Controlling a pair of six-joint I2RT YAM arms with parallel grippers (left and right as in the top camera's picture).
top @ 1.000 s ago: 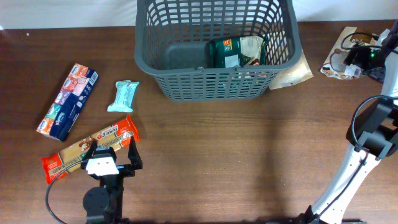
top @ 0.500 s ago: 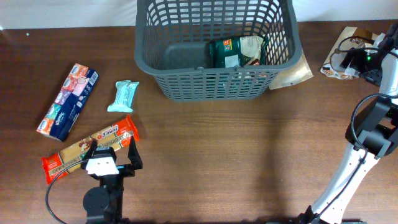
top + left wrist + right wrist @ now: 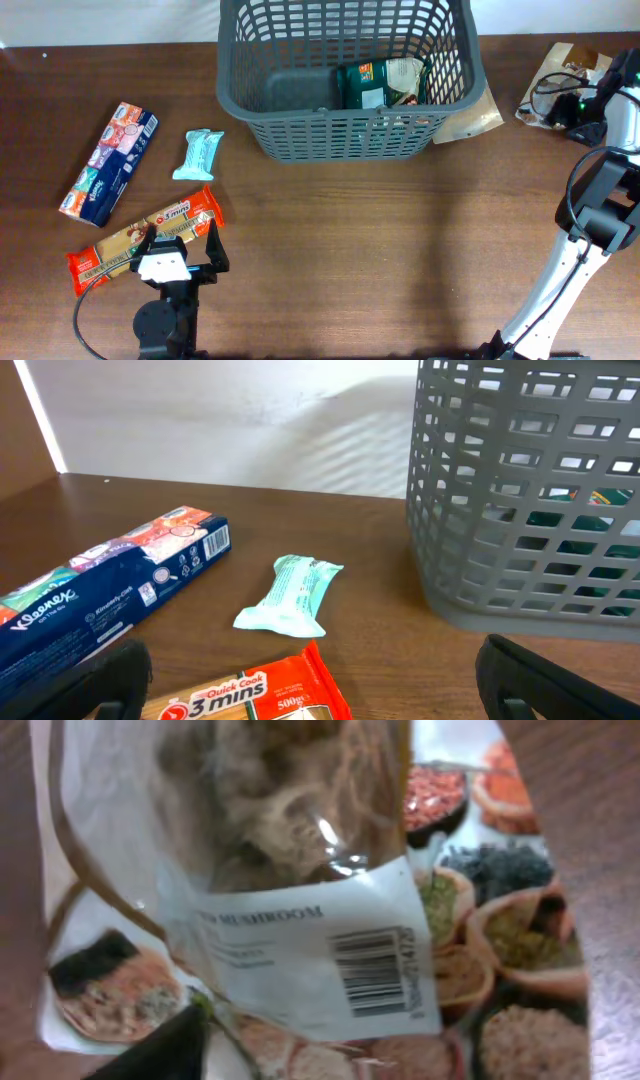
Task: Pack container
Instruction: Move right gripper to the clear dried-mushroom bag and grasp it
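**A:** What sort of place is this, a kitchen?

**B:** More like a robot lab bench. A left arm (image 3: 165, 315) and a right arm (image 3: 588, 235) stand at a bare brown table (image 3: 400, 250), and a loose black cable (image 3: 80, 322) trails by the left arm's base.

**A:** And the groceries?

**B:** They're spread out like test pieces: a tissue pack (image 3: 108, 163), a noodle pack (image 3: 188, 211), a wrapped bar (image 3: 198, 154) and a mushroom bag (image 3: 300, 950), spaced around a grey plastic basket (image 3: 345, 132). Behind there's only a plain white wall (image 3: 220, 420).
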